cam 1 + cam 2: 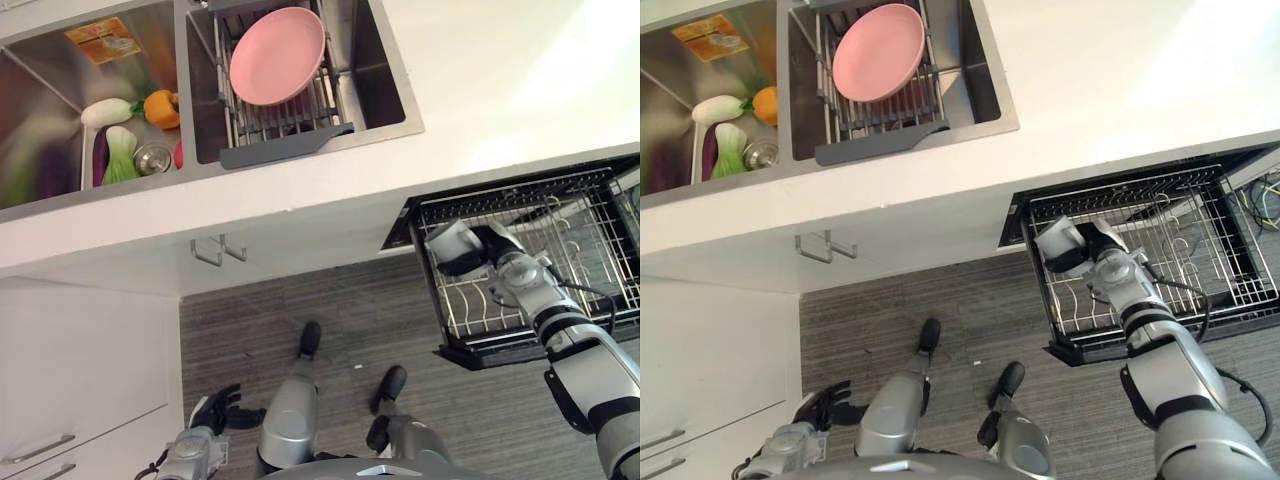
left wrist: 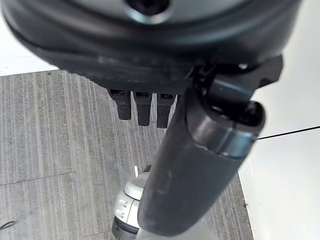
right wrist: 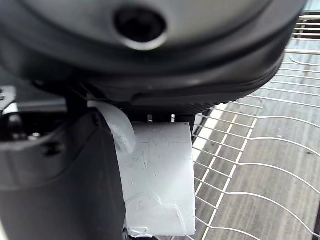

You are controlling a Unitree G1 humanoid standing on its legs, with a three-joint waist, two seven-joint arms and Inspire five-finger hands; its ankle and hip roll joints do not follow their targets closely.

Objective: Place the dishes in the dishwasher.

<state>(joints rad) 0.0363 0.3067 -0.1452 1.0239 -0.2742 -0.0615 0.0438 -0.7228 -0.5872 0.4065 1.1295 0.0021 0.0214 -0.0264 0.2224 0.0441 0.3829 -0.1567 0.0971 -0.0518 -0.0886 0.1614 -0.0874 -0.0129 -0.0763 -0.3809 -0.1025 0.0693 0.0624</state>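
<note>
A white table (image 1: pixel 480 90) with a steel sink (image 1: pixel 395 100) runs above the pulled-out dishwasher rack (image 1: pixel 590 250). The right hand (image 1: pixel 470 250) sits over the rack's corner by the counter; whether its fingers are curled I cannot tell. The pink plate (image 1: pixel 277 55) waits in the sink drainer (image 1: pixel 285 145), well away from that hand, but loading looks under way. The left hand (image 1: pixel 215 410) hangs relaxed and apart, low by the floor (image 1: pixel 350 300).
</note>
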